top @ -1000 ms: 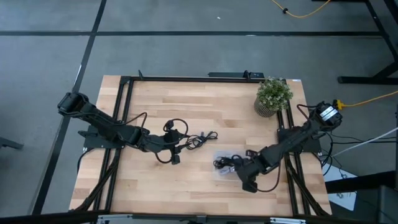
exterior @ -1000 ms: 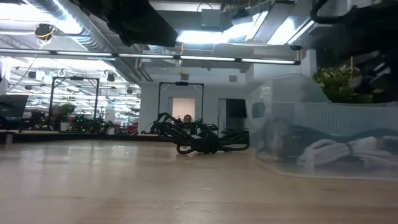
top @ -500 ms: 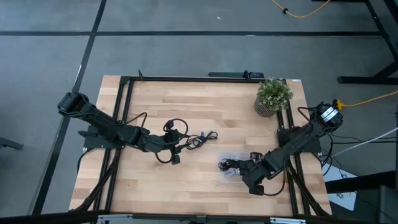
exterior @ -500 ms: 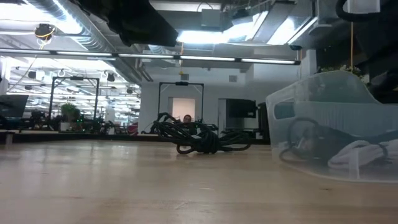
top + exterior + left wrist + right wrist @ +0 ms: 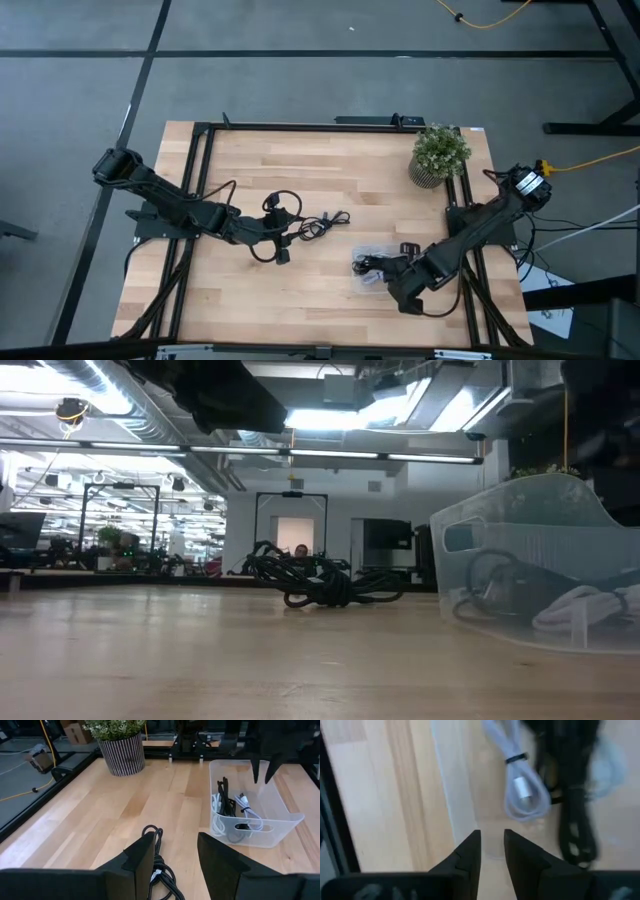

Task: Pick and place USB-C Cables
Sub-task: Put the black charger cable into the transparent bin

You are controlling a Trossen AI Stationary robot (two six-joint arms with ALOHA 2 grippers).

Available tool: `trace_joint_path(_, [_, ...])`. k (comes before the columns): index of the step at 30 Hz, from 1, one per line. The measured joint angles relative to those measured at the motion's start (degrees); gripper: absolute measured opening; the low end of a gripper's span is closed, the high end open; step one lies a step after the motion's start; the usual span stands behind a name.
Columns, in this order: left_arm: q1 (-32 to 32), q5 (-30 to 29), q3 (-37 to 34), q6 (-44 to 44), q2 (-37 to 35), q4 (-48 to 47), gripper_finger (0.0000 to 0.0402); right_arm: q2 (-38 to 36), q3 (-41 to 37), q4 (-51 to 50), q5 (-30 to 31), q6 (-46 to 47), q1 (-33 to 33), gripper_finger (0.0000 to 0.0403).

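Observation:
A black USB-C cable bundle (image 5: 159,865) lies on the wooden table near its middle (image 5: 322,224) and shows across the table in the low view (image 5: 320,585). My left gripper (image 5: 175,855) is open and high over the table, clear of this bundle. A clear plastic bin (image 5: 260,827) stands right of centre (image 5: 356,282). It holds a white cable (image 5: 522,790) and black cables (image 5: 575,805). My right gripper (image 5: 492,845) hangs over the bin's wall (image 5: 450,795), its fingers nearly together. My right gripper comes from above, pointing down, at the clear bin's side wall (image 5: 462,832) on the side toward the table's right edge. The fingers (image 5: 520,855) stand close together at the rim and hide the contact itself. The bin's bottom rests on the table.
A potted plant (image 5: 438,155) in a striped pot (image 5: 122,750) stands at the far right corner. Black frame rails run along the table's left, right and far edges. Bare wood lies along the near edge and far left (image 5: 250,160).
The clear bin has slid a little toward the table's right edge, together with my right gripper, and has moved only slightly further over the last half second. The black bundle has stayed where it was.

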Motion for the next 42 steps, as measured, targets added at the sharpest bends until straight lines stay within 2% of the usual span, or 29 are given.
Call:
trace_joint_path(4, [0.0,0.0,0.0,0.0,0.0,0.0,0.0144,0.0,5.0,-6.4,3.6,0.3,0.0,0.009])
trace_joint_path(9, [0.0,0.0,0.0,0.0,0.0,0.0,0.0144,0.0,9.4,-7.4,8.7,0.2,0.0,0.009])
trace_joint_path(22, [0.0,0.0,0.0,0.1,0.0,0.0,0.0144,0.0,10.6,-4.3,32.5,0.4,-1.1,0.009])
trace_joint_path(26, [0.0,0.0,0.0,0.1,0.0,0.0,0.0144,0.0,10.6,-4.3,34.8,-1.4,-4.0,0.009])
trace_joint_path(34, [0.0,0.0,0.0,0.1,0.0,0.0,0.0144,0.0,10.6,-7.0,34.7,-5.2,-9.6,0.009])
trace_joint_path(38, [0.0,0.0,0.0,0.1,0.0,-0.3,0.0144,-0.3,10.6,-15.6,34.5,-1.3,-10.1,0.009])
trace_joint_path(42, [0.0,-0.1,0.0,0.1,0.0,-0.9,0.0144,-2.3,10.6,-25.6,34.5,7.9,-8.9,0.009])
